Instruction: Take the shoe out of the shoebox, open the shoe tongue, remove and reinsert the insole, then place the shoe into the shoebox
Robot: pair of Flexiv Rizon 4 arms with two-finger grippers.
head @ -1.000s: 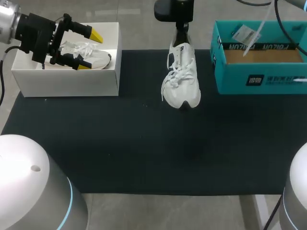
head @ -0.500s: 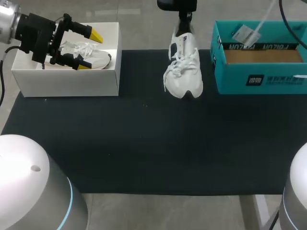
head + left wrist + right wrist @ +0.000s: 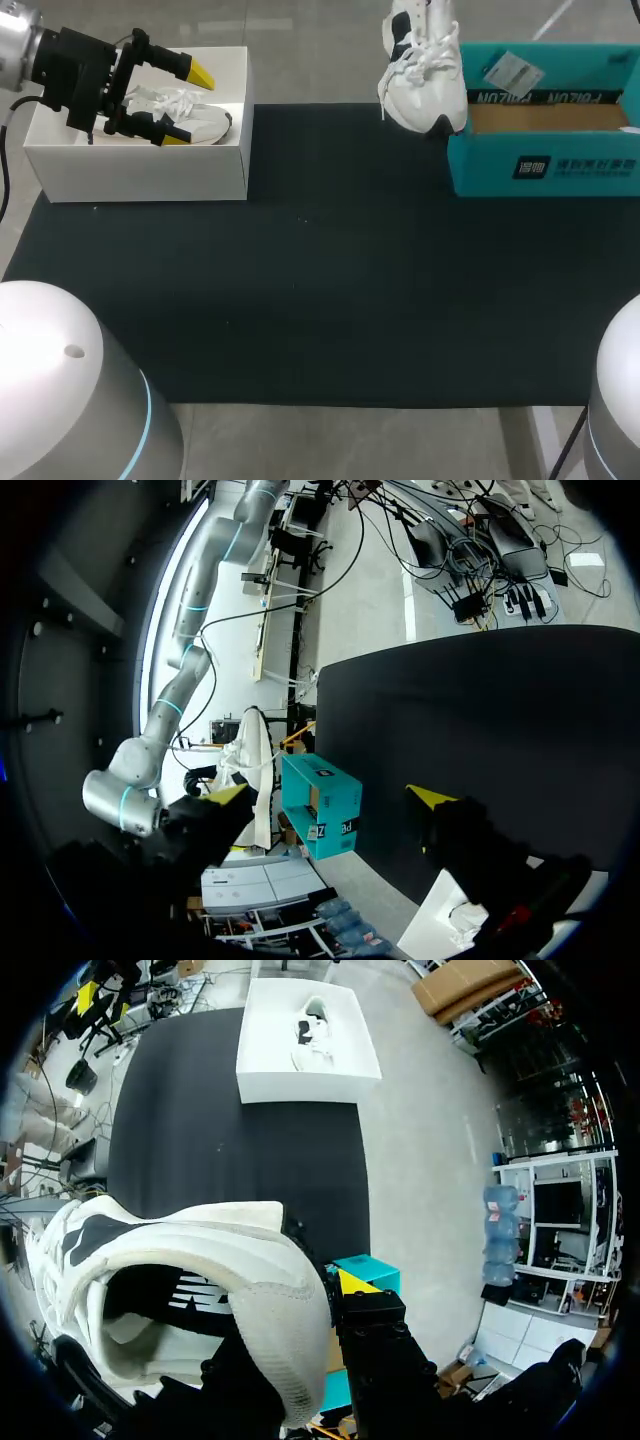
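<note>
Nearest our base, the black mat (image 3: 320, 290) covers the table. At its far left stands the white box (image 3: 140, 170), with a second shoe (image 3: 190, 118) lying inside it. At the far right stands the teal shoebox (image 3: 545, 165), its brown cardboard floor showing.

Our left gripper (image 3: 188, 105) hangs over the white box with its jaws spread wide, one yellow tip to each side of the second shoe; we cannot tell whether either touches it.

Our right gripper (image 3: 322, 1288) pinches the white shoe (image 3: 425, 85) at the heel collar, one yellow tip outside and the other finger hidden inside. That shoe hangs toe-down at the teal shoebox's left wall, off the mat.
</note>
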